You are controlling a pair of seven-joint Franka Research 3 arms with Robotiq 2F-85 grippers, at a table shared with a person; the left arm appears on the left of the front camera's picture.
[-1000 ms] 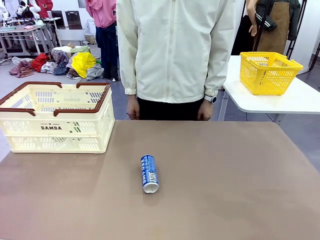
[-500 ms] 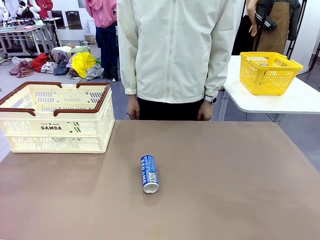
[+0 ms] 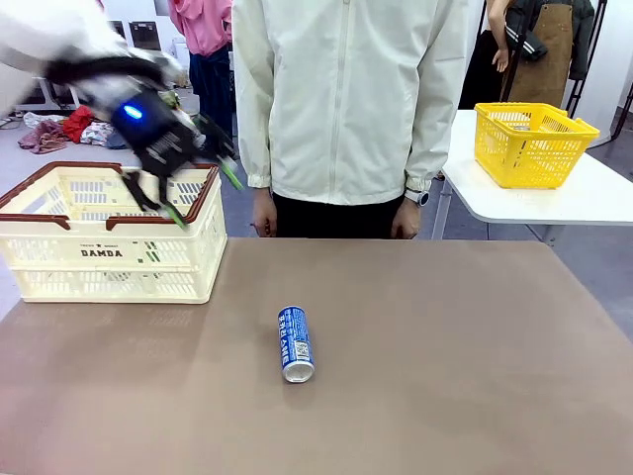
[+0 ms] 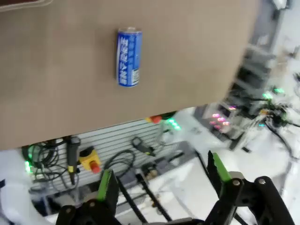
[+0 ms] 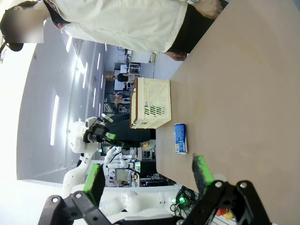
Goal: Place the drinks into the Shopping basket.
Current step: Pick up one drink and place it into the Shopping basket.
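Blue can [image 3: 296,343]: one, lying on its side mid-table [image 3: 465,336]; long axis runs near-to-far, silver end toward the robot.
Shopping basket [image 3: 109,259]: table's far left, well apart from the can.
Left gripper [image 3: 201,196]: above the basket's right rim, spread wide, empty.
Right gripper [image 5: 146,168]: spread wide, empty.

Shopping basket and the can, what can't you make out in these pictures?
Front view: the Shopping basket hides its own floor behind its near wall; contents unknown.
Front view: motion blur smears the left gripper.
All views: lettering on the blue can is too small to read.
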